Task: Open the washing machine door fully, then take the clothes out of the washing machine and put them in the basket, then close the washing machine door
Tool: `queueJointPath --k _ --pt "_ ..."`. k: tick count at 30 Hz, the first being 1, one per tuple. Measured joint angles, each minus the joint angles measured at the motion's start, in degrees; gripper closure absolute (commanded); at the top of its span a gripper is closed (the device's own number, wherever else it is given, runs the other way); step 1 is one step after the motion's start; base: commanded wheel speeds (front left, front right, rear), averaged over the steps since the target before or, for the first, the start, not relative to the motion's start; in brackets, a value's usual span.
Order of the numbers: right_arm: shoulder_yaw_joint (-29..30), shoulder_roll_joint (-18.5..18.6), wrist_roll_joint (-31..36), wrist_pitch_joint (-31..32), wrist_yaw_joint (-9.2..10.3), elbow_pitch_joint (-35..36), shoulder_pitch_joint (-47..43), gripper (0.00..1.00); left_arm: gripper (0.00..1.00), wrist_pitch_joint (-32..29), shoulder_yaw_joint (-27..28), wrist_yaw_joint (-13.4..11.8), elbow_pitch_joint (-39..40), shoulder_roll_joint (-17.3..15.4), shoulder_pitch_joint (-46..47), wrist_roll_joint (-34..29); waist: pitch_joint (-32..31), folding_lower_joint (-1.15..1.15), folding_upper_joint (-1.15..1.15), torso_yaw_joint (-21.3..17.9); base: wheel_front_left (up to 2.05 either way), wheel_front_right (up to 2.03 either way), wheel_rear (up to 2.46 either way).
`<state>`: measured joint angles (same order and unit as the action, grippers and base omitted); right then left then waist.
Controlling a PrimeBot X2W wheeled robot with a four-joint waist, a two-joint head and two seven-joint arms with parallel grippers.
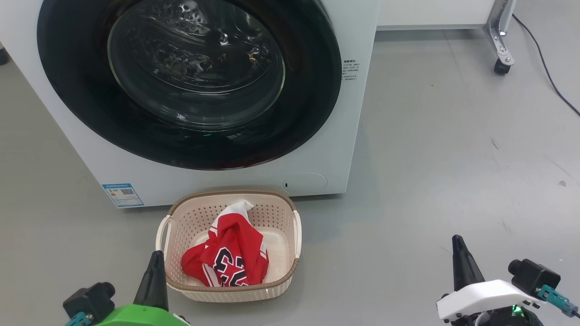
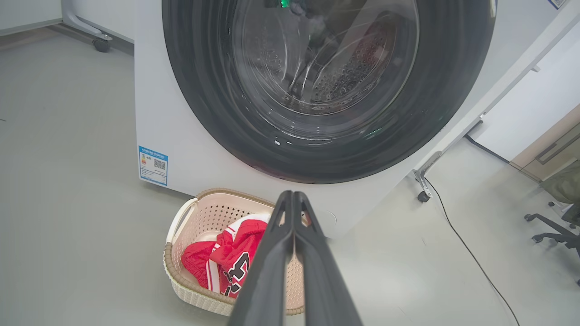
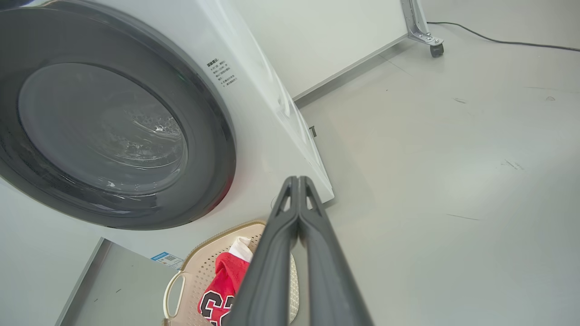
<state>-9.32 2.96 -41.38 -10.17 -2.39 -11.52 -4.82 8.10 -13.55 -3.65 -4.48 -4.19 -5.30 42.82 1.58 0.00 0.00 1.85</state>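
Grey floor (image 1: pixel 430 181) is spreading under the whole scene, faintly scuffed toward three o'clock of the head view.

The left gripper (image 1: pixel 157 255) is hovering at seven o'clock of that view. Its two dark fingers (image 2: pixel 274 253) are pressing together along their length and gripping nothing. The right gripper (image 1: pixel 457 239) is hanging at five o'clock above open floor. Its fingers (image 3: pixel 276 253) are likewise meeting at the tip with nothing between them.

The basket (image 1: pixel 226 194) is sitting on the floor at six o'clock, just beside the left gripper's tip and well apart from the right one. The clothes (image 1: pixel 231 258) are lying heaped inside it: a red-and-white jersey is showing dark, white-edged numerals upward, and a white edge is poking toward the basket's twelve o'clock side. A plain red fold is bulging at the heap's eight o'clock; whether it is a separate garment is not clear.

The washing machine (image 1: pixel 358 68) is standing just behind the basket, taking up ten to twelve o'clock of the head view. The washing machine door (image 1: pixel 308 90) is lying flush against the white front, shut, and its domed glass is showing the perforated steel drum (image 2: pixel 344 77) behind it. A blue label (image 1: pixel 122 194) is sticking to the machine's lower corner at eight o'clock, and a round flap (image 1: pixel 304 182) is sitting low on the front, near the basket's far rim.

Farther out, at one o'clock, a metal leg (image 1: pixel 500 40) is resting on a dark caster, and a black cable (image 1: pixel 543 63) is trailing across the floor beside it.
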Motion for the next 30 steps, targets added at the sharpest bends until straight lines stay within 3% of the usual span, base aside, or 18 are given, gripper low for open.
queueJointPath --k 30 --pt "4.97 1.09 -22.71 5.33 -1.26 -0.96 2.81 1.0 1.0 -4.11 4.97 3.79 -3.61 -0.67 2.35 22.17 -0.54 0.0 0.0 -0.77 0.0 0.0 0.0"
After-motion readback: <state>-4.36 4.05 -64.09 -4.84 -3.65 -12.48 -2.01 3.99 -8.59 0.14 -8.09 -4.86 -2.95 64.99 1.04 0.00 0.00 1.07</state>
